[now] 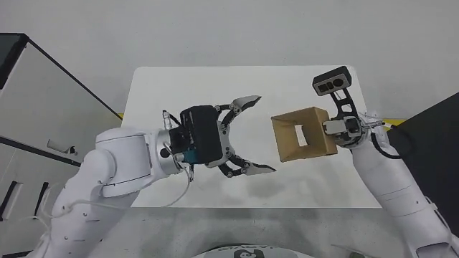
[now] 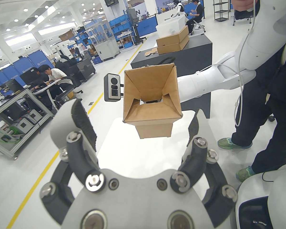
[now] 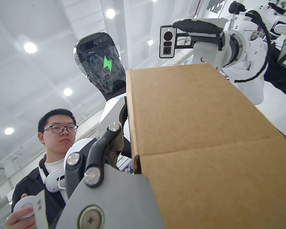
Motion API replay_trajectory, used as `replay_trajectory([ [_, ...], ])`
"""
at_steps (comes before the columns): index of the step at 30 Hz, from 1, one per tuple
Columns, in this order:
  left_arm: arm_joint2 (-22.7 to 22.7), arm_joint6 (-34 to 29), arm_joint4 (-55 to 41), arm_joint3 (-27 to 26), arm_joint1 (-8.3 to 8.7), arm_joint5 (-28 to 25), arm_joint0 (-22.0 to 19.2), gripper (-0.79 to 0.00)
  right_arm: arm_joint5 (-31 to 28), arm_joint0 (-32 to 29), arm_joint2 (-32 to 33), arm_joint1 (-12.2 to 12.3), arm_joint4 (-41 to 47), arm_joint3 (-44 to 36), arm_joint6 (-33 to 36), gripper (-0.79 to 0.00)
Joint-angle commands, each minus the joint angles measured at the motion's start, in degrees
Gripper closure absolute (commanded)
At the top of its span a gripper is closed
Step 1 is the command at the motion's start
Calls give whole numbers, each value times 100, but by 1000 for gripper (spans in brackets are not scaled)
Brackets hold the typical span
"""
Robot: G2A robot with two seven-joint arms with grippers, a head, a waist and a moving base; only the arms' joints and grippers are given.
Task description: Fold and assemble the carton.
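table: white top [image 1: 179,86] – lies below both claws.
carton: brown board tube [image 1: 301,135], both ends unclosed. It sits between the two claws and looks lifted off the table. Its open mouth faces the left claw, just ahead of that claw's tips and apart from them.
left claw: [image 1: 259,135] released – fingers spread wide with nothing between them, lined up on the carton mouth.
right claw: [image 1: 335,130] grasping the carton at its far end, one finger [image 3: 122,120] flat on an outer wall.
handling: probably light. Panels are likely stiff but hinge at the creases, and thin walls would buckle under a hard squeeze. The matte surface should give fair grip.
hold: best to pinch one wall or flap close to a crease, not across the open mouth.
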Motion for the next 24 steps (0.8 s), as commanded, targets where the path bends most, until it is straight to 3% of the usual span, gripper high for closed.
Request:
replay_trajectory([
  [1, 52, -91, -42, 15, 0, 21, -3, -785, -8, 27, -37, -10, -17, 24, 0, 0],
  [18, 381, -545, 258, 73, -25, 284, -164, -763, -129, 177, -370, -97, -170, 150, 0, 0],
  [24, 414, -530, 295, 102, -27, 262, -183, -631, -124, 205, -428, -121, -128, 169, 0, 0],
])
